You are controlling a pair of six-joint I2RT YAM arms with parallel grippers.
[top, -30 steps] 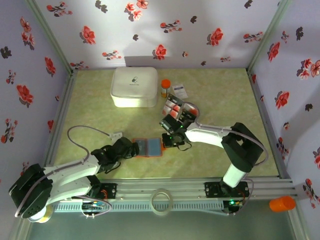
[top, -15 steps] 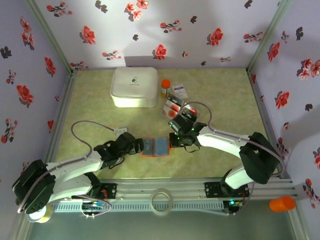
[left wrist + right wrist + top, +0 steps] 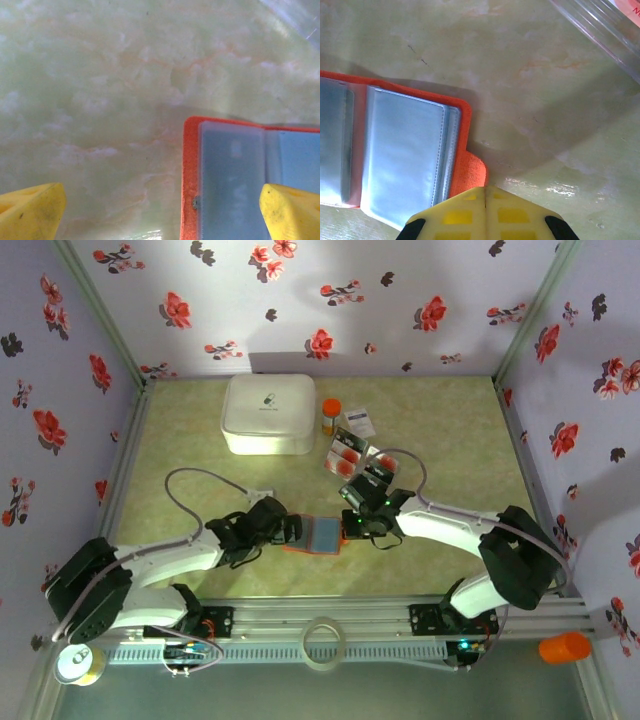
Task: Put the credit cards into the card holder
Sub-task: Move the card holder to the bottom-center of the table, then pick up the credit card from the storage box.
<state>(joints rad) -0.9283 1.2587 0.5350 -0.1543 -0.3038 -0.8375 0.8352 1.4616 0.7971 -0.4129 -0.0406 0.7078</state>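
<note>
The card holder (image 3: 322,535) lies open on the table, orange-red outside and light blue inside. My left gripper (image 3: 290,530) sits at its left edge, open; in the left wrist view the holder's orange border (image 3: 190,175) lies between the wide yellow fingertips (image 3: 30,212), nearer the right one. My right gripper (image 3: 351,526) is at the holder's right edge, shut, its joined tips (image 3: 485,190) on the small orange tab (image 3: 472,172) beside the blue sleeves (image 3: 405,150). Credit cards (image 3: 345,453) lie in a loose group behind the right gripper, another (image 3: 380,463) beside them.
A big white rounded box (image 3: 266,413) stands at the back left, with an orange-capped bottle (image 3: 330,416) and a small white card (image 3: 360,424) to its right. A clear plastic edge (image 3: 600,35) crosses the right wrist view's top corner. An orange cup (image 3: 565,647) sits off the table.
The card holder has slid to the right along with my shut right gripper. My left arm has stretched out after it and stayed open.
</note>
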